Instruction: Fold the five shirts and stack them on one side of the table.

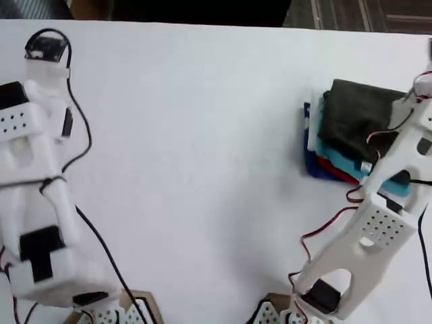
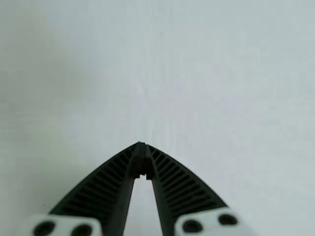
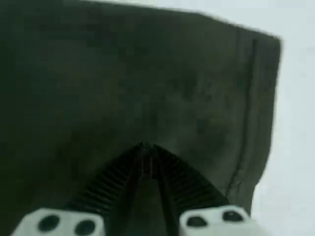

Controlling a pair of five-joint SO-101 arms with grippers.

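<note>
A stack of folded shirts (image 1: 341, 152) lies at the table's right side in the high view. A dark grey shirt (image 1: 361, 118) is on top, with teal (image 1: 337, 157), red (image 1: 336, 169) and blue (image 1: 314, 164) layers showing beneath it. The right arm (image 1: 378, 223) leans over the stack. My right gripper (image 3: 145, 150) is shut just above the dark grey shirt (image 3: 147, 78), near its hemmed edge, with no cloth between the fingers. The left arm (image 1: 34, 169) stands at the far left. My left gripper (image 2: 141, 150) is shut over the bare white table (image 2: 157, 64).
The white table (image 1: 196, 148) stretches open between the two arms. Black and red cables (image 1: 94, 229) trail beside the arms near the front edge. The arm bases (image 1: 270, 314) sit at the front.
</note>
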